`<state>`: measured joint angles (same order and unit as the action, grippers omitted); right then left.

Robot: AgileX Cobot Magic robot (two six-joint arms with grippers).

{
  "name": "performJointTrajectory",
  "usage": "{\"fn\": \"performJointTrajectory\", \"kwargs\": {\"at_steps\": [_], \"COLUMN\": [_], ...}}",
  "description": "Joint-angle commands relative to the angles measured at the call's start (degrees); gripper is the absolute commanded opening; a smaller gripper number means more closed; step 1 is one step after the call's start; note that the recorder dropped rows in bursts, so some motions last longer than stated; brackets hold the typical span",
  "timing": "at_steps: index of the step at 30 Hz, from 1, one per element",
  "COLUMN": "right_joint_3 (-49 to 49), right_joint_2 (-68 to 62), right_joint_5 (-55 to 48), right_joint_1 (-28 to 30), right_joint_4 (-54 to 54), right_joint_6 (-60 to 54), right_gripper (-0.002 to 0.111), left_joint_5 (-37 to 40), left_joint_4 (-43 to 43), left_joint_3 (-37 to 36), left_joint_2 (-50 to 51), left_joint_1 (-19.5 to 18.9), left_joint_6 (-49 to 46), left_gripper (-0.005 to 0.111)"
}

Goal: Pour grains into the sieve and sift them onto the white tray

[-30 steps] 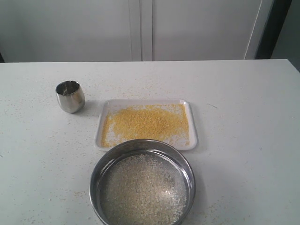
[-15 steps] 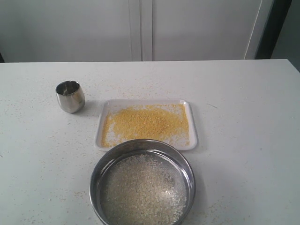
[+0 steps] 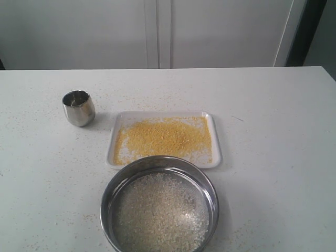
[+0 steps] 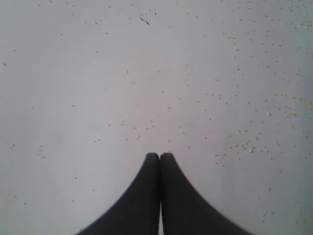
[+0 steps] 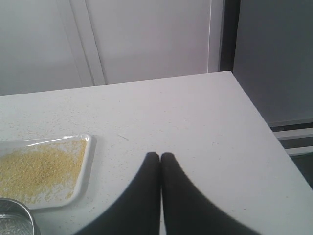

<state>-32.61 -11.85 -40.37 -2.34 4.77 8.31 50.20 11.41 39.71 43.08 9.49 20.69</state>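
The steel sieve [image 3: 108,195] sits on the table at the near edge of the exterior view, its mesh covered with pale whitish grains [image 3: 160,212]. Just behind it lies the white tray [image 3: 216,152], spread with golden-yellow grains [image 3: 164,137]. Neither arm shows in the exterior view. My left gripper [image 4: 160,155] is shut and empty over bare table dotted with stray grains. My right gripper [image 5: 160,155] is shut and empty, to the right of the tray [image 5: 87,166]; the sieve's rim [image 5: 19,211] shows at that view's edge.
A small rounded steel cup [image 3: 79,107] stands upright on the table left of the tray. Loose grains [image 4: 274,105] are scattered over the white tabletop [image 3: 273,121]. The table's right edge [image 5: 254,107] drops off beside a white wall and a dark door frame.
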Motion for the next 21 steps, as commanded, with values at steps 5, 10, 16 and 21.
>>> {"fn": "performJointTrajectory", "kwargs": {"at_steps": [5, 10, 16, 21], "right_joint_3": [0.6, 0.6, 1.0, 3.7], "right_joint_2": [0.4, 0.4, 2.3, 6.7], "right_joint_5": [0.6, 0.6, 0.6, 0.9], "right_joint_1": [0.5, 0.5, 0.5, 0.5], "right_joint_4": [0.4, 0.4, 0.4, 0.4], "right_joint_6": [-0.6, -0.6, -0.6, -0.6], "right_gripper": [0.0, 0.0, 0.0, 0.0], "left_joint_5": [0.4, 0.4, 0.4, 0.4], "left_joint_4": [-0.3, -0.3, -0.3, -0.3], "left_joint_3": [-0.5, -0.5, -0.5, -0.5], "left_joint_2": [-0.4, -0.4, -0.4, -0.4], "left_joint_1": [-0.2, -0.2, -0.2, -0.2], "left_joint_6": [0.0, 0.0, 0.0, 0.0], "left_gripper": [0.0, 0.0, 0.0, 0.0]}}
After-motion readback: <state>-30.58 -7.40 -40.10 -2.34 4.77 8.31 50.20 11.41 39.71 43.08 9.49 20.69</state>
